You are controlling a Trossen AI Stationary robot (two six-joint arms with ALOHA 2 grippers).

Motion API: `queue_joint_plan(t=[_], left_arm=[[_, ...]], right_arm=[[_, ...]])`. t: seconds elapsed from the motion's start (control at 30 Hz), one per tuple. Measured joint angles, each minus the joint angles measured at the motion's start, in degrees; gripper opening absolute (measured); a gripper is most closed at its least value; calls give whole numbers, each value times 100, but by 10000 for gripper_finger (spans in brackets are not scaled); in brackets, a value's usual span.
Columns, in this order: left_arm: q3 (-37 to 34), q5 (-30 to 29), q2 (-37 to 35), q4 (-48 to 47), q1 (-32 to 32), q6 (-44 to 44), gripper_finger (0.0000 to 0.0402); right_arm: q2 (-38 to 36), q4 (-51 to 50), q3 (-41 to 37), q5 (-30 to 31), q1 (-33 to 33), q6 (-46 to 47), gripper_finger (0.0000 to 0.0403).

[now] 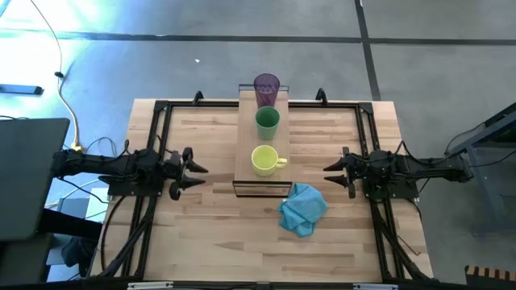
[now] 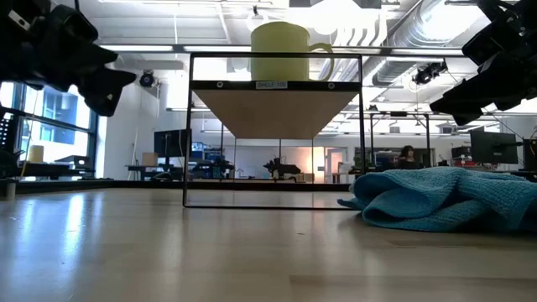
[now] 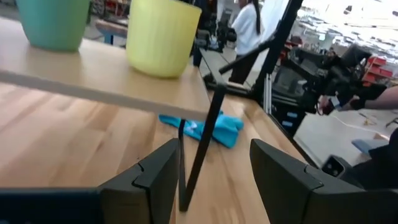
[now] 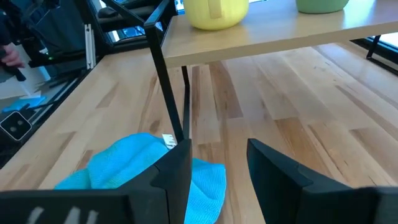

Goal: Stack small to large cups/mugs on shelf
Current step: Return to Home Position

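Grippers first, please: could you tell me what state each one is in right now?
Left gripper: jaws open, holding nothing, left of the raised light-wood shelf.
Right gripper: jaws open, holding nothing, right of that shelf.

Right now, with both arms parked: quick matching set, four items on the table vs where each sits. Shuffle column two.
Column 1
1. yellow mug
2. green cup
3. purple tumbler
4. blue cloth

Column 2
A. on the tabletop, off the shelf
B. shelf end farthest from the cloth
C. shelf end nearest the cloth
D. mid-shelf, between two vessels

Pairs: 1-C, 2-D, 3-B, 4-A.
Idle: left pincer and right pincer open, flanking the shelf.
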Motion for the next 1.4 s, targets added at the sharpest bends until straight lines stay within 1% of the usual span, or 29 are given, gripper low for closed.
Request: queue_joint_plan(t=[0.2,0.3,0.6,0.73,1.4], left_arm=[[0,83,-2,-228,0,-42,184],[0,77,4,-578,0,-16,184],[0,2,81,-570,0,86,184],[0,51,79,-559,0,-48,184],[0,-19,79,-558,0,-56,184]], right_arm=[[0,0,0,2,-2,-5,147],[0,0,0,2,-2,-7,147],[2,2,0,4,-2,-7,147],[0,2,0,4,-2,-7,147],[2,2,0,5,-2,-7,147]])
